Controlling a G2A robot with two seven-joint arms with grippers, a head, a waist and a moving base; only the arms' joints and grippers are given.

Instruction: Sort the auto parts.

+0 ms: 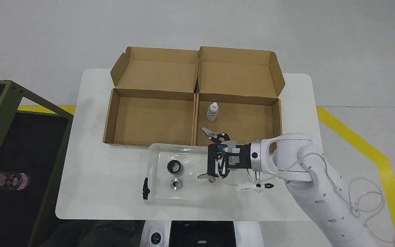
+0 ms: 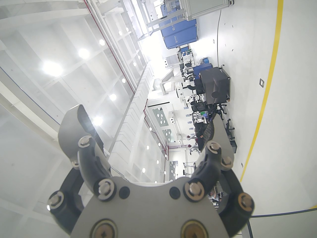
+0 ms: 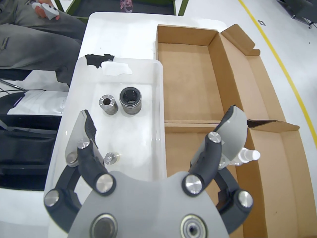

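Observation:
A clear plastic tray (image 1: 160, 151) (image 3: 158, 75) holds a black-cored linear bearing (image 1: 176, 166) (image 3: 130, 100), a small metal bushing (image 1: 178, 183) (image 3: 108, 104) beside it, and a small metal disc (image 1: 212, 180) (image 3: 112, 158). My right gripper (image 1: 207, 154) (image 3: 159, 112) hovers open over the tray's right end. One finger is above the disc, the other over the edge of the right cardboard box (image 1: 262, 133). A white spray bottle (image 1: 212, 111) (image 3: 247, 155) lies in that box. My left gripper (image 2: 146, 117) is open, holds nothing and points out across the room.
The left cardboard box (image 1: 148, 120) (image 3: 188, 75) is empty, and both box lids stand open at the back. Black tape (image 1: 145, 187) (image 3: 99, 59) sticks to the tray's left end. A person sits at the table's front edge, near its left end.

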